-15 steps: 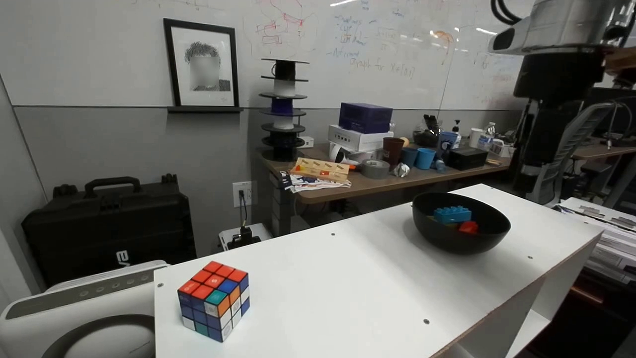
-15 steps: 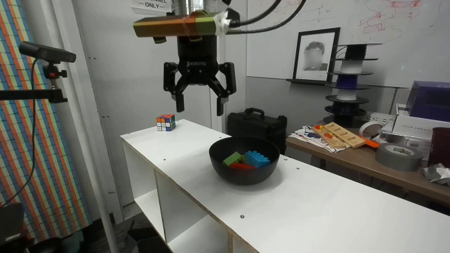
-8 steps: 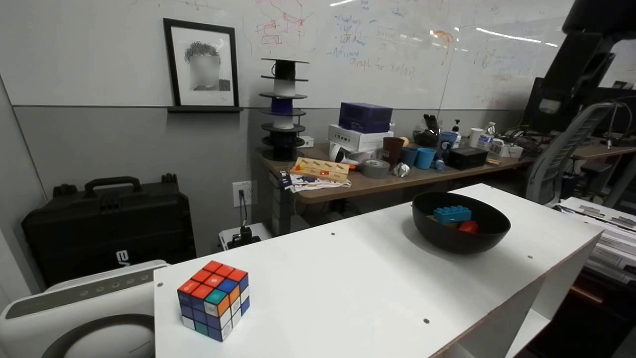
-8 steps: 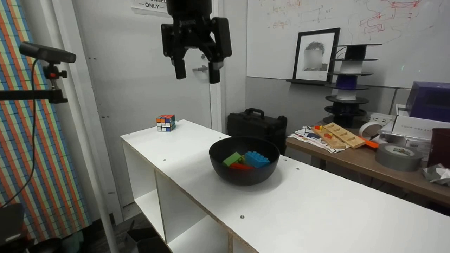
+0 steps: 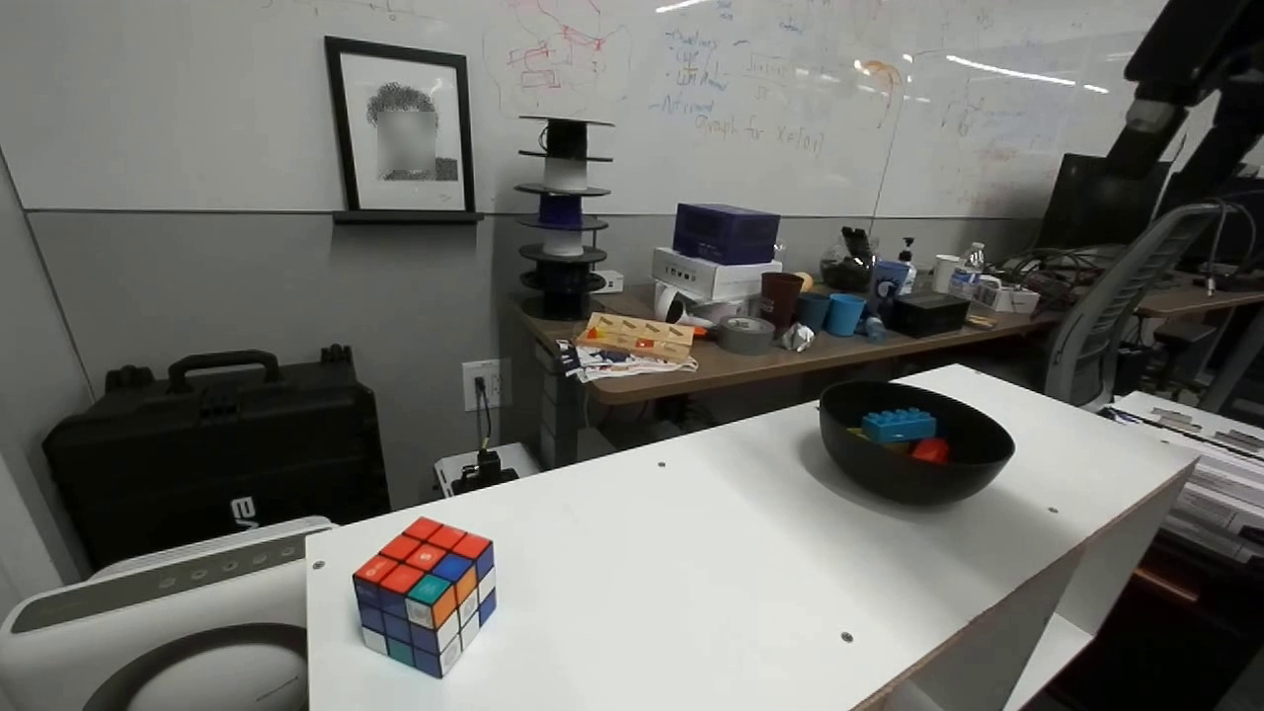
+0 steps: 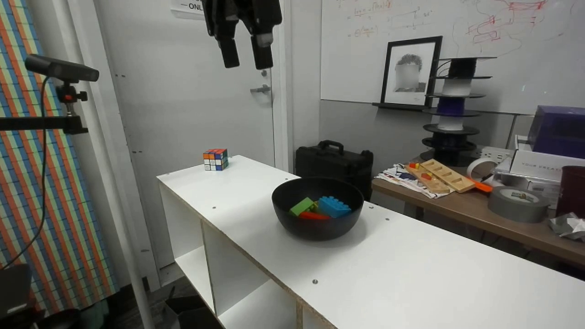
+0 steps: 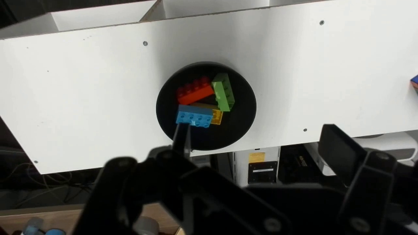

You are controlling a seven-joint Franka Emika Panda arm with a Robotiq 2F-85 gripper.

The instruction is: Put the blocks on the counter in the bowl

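The fingers [image 6: 262,53] are wide apart, holding nothing. In the wrist view, four blocks [image 7: 195,115] sit in the bowl [image 7: 240,123]. The cube [image 7: 415,84], off at three o'clock, could get grabbed by mistake; fingers dipping low could tip the bowl.

Bowl [image 5: 918,484] and puzzle cube [image 5: 425,597] obstruct — the counter [image 5: 652,563] between lies free.

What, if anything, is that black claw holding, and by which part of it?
Nothing is held: the gripper hangs open with only air in its grasp, higher than the black bowl.
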